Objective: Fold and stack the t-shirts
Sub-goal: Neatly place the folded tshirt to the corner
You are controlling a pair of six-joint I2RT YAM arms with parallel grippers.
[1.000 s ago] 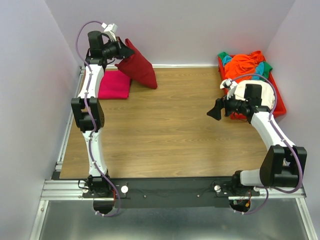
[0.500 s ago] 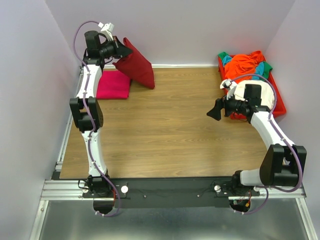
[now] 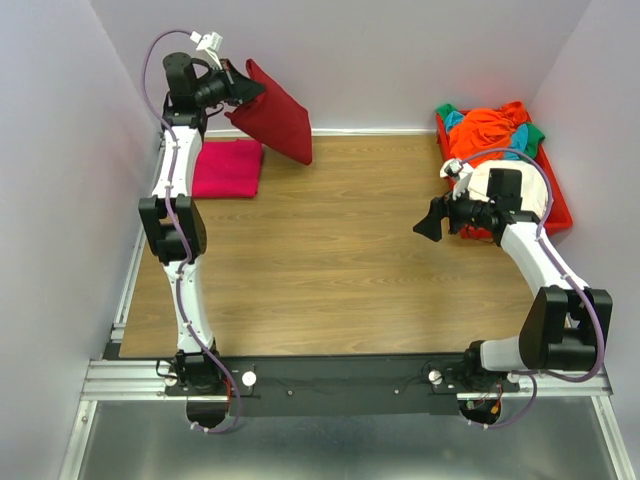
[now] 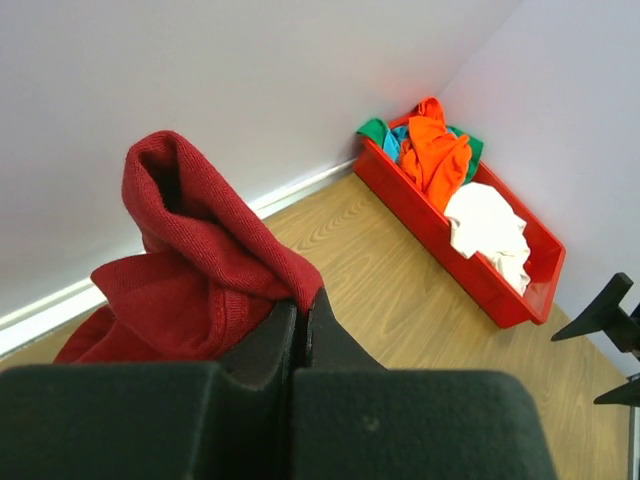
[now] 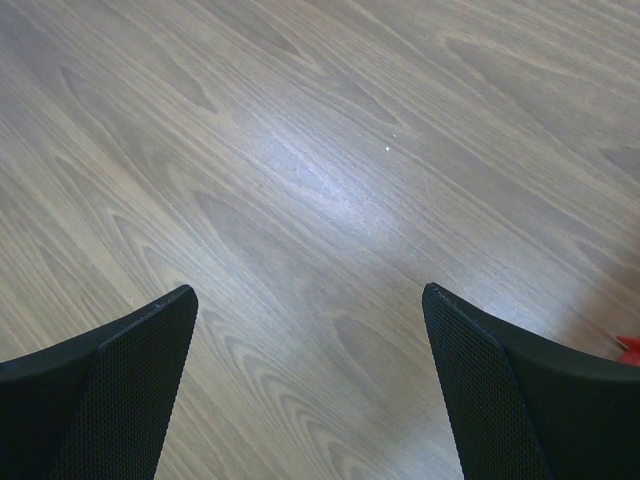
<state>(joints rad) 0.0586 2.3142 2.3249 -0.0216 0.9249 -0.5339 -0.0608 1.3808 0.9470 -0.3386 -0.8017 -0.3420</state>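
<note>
A folded dark red t-shirt (image 3: 275, 118) hangs in the air at the back left, pinched at its upper corner by my left gripper (image 3: 243, 88), which is shut on it. In the left wrist view the maroon cloth (image 4: 195, 265) bunches above the closed jaws of that gripper (image 4: 300, 310). Below it a folded magenta-pink t-shirt (image 3: 228, 167) lies flat on the table. Orange, teal, green and cream t-shirts (image 3: 492, 130) are heaped in the red tray (image 3: 556, 212) at the back right. My right gripper (image 3: 432, 219) hovers open over bare wood (image 5: 310, 200), its fingers (image 5: 120, 370) wide apart.
The back wall stands just behind the lifted shirt, and side walls close in left and right. The red tray (image 4: 455, 245) lies along the right wall. The wooden table (image 3: 340, 260) stretches between the two arms.
My left gripper has lifted the dark red t-shirt higher and slightly back, off the table near the pink shirt. The right arm has not moved.
</note>
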